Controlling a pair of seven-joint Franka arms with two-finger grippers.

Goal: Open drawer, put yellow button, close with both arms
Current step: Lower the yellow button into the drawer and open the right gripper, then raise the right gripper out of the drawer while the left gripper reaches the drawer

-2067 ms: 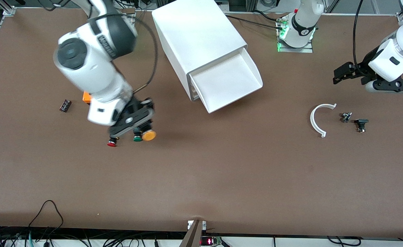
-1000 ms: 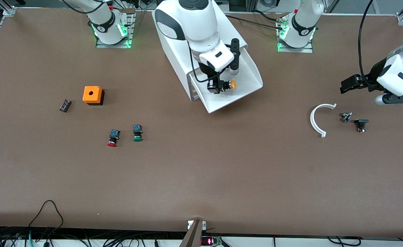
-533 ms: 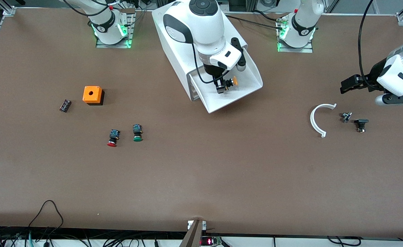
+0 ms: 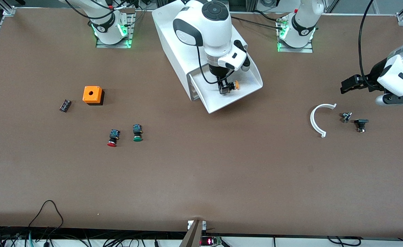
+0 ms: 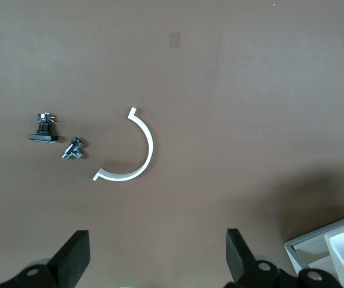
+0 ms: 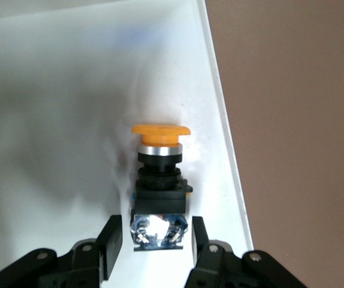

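- Risk of snagging: the yellow button (image 6: 159,180) lies in the pulled-out drawer (image 4: 246,90), and could be dragged along if the right gripper (image 6: 155,240) is lifted before its fingers are clear.
- In the right wrist view the fingers are seen slightly parted beside the button's body, barely off it.
- The left gripper (image 5: 155,258), spread wide, waits over the table near the white arc (image 5: 135,153).
- Compared with half a second ago, the button has been lowered into the drawer.

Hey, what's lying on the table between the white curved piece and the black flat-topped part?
A small metal fitting lies between the white curved piece and the black flat-topped part, seen in the front and left wrist views.
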